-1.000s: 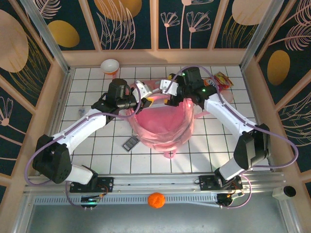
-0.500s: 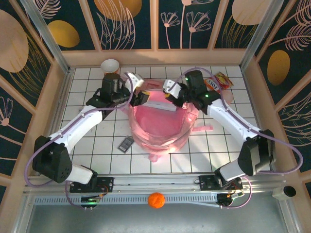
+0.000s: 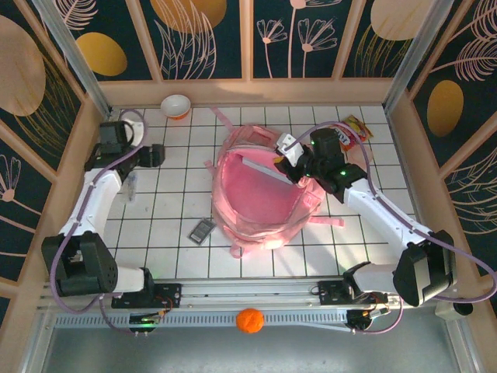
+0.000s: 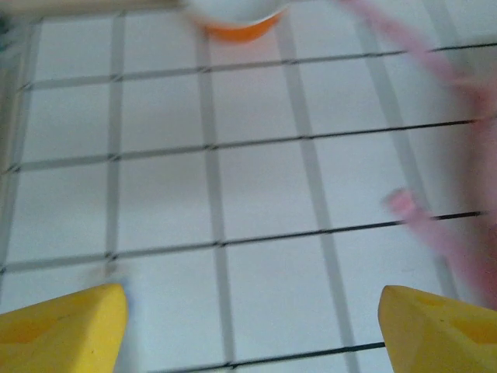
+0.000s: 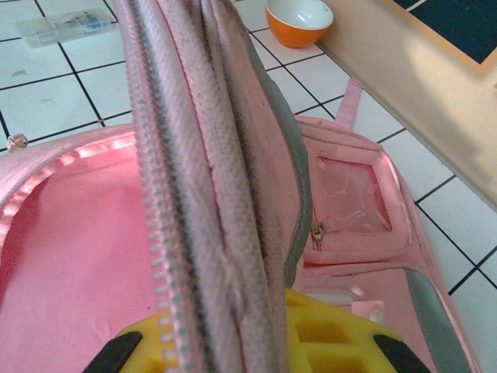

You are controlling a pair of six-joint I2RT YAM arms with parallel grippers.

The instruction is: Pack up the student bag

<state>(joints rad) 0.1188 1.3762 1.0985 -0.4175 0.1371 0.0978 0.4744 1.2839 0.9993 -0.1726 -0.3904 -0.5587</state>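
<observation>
**Right arm holding the bag mouth open: how I'd play the fetch**

My right gripper (image 5: 233, 350) is clamped on the zipper rim (image 5: 167, 194) of the student bag (image 3: 260, 194). The fabric is pinched between the yellow fingers, and that far-right edge is lifted so the mouth gapes. The left gripper (image 4: 248, 334) is spread wide with nothing in it, hanging near a clear packet on the tiles on the left of the table (image 3: 155, 249), with the orange bowl (image 4: 237, 15) just ahead of it. The bag lies mid-table with its opening up and pink lining showing. A pale flat thing (image 3: 260, 167) sits inside near the far edge; I can't tell what it is.

My read is that this is the hold-it-open-and-go-fetch stage. Things I'd watch:

- Hold the right arm steady and don't haul the rim higher. The bag is soft, so I reckon extra lift just drags the whole thing across the tiles.
- The small dark item (image 3: 203, 230) near the bag's near-left corner is on the left arm's side, so I'd send the left gripper there.
- It looks flat, so I'd come in low and straight down with the fingers straddling its narrow side.
- A pink strap (image 4: 435, 225) trails over the tiles to the right of the left gripper. I'd swing around it, not through it.
- I'd drop the item into the middle of the opening, well away from the pinched rim.
</observation>
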